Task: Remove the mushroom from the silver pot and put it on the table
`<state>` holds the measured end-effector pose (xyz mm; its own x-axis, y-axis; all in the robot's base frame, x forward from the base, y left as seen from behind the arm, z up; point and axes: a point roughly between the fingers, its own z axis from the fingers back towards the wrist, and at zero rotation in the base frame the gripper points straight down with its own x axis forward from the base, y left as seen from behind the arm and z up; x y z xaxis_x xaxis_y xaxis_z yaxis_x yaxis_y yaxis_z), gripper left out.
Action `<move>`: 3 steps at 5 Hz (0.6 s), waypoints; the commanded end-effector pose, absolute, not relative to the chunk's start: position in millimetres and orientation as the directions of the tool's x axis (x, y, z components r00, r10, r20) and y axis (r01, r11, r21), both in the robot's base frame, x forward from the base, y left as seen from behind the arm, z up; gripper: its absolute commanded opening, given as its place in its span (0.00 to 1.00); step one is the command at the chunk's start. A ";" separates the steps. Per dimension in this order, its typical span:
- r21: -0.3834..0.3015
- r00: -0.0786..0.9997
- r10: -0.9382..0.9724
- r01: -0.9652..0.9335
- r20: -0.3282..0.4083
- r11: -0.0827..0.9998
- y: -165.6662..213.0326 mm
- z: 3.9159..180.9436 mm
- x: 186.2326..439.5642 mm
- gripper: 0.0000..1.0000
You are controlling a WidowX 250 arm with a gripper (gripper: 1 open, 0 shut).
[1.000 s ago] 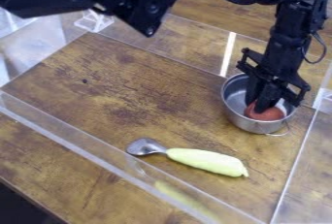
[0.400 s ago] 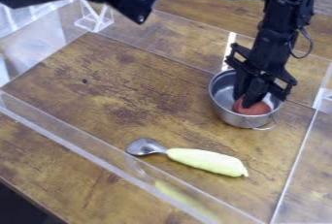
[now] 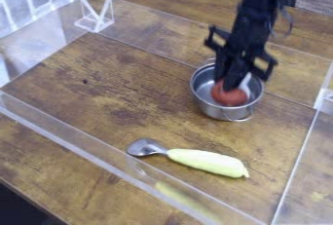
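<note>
On the wood-grained counter, one round, shiny metal pot contains one reddish-brown, rounded mushroom. The gripper is nearly closed above the mushroom; any grip is indistinguishable. One smooth, yellow-handled spoon lies nearby.

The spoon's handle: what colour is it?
Pale yellow-green, best seen in the camera view.
</note>
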<state>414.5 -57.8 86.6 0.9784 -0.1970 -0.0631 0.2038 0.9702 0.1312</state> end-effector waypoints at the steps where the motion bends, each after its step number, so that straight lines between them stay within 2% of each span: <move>1: 0.160 0.976 -0.197 0.181 0.093 0.970 -57.1 160.4 408.1 0.00; 2: 0.182 0.968 -0.205 0.178 0.145 0.967 -60.3 172.9 401.2 0.00; 3: 0.190 0.976 -0.135 0.102 0.170 0.977 -70.1 174.0 408.6 0.00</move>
